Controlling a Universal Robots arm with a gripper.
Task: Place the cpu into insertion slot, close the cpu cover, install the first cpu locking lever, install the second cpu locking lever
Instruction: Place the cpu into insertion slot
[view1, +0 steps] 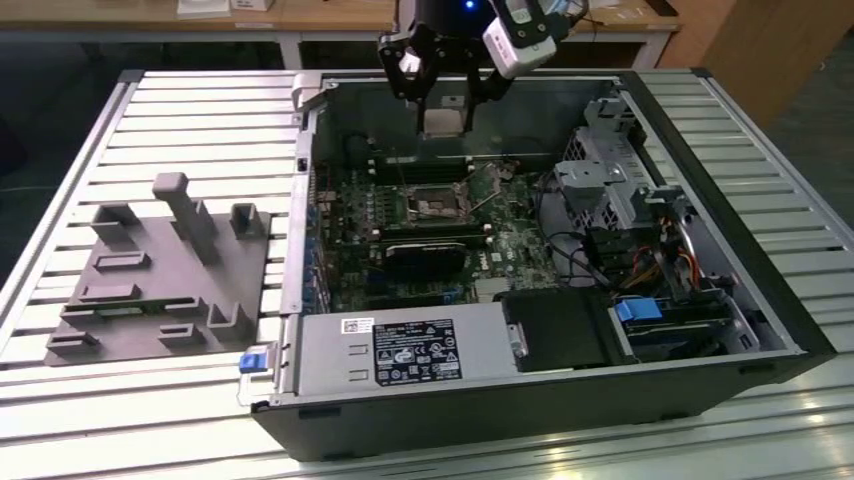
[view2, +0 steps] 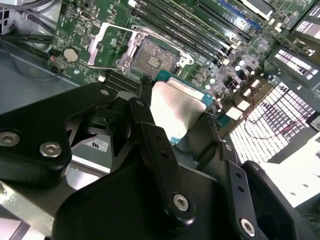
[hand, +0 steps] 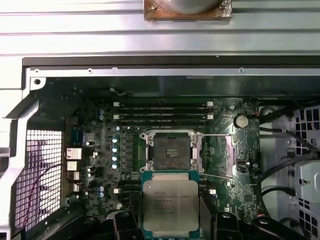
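Step in hand: carrying the cpu (hand: 170, 207) to the insertion slot (hand: 171, 152); it is not yet seated.
Hand: the hand (view1: 442, 115) is clenched on the cpu. In the second wrist view its black fingers (view2: 155, 145) pinch the chip by opposite edges, with the metal top facing the camera.
Where the cpu is: in the exterior view it hangs over the open computer case (view1: 747, 300), well above the motherboard and short of the slot.
Insertion slot: bare and open. Its dark pin field shows inside the metal rim in both wrist views, with nothing lying in it.
Cpu cover: the cpu cover (view2: 96, 45) is swung back off the slot to one side, leaving the approach from above free. A thin wire lever (hand: 215, 135) beside it looks to be out of the way too, though it is hard to follow along its length.
Doing it well: hold the chip flat and parallel to the board, and centre it squarely over the rim before lowering it. All four edges should drop inside together.
Care: let it settle under its own weight rather than pressing it. A tilted or sliding entry could bend pins.
Orientation: the chip's edges run roughly parallel to the slot's in the first wrist view. Whether its corner key matches cannot be told.
Clearance: keep the fingers off the raised cover and the memory slots (hand: 162, 112) just beyond the socket.
Surroundings: the case lies on a slatted table (view1: 200, 110), with a grey fixture tray (view1: 147, 270) close beside it.
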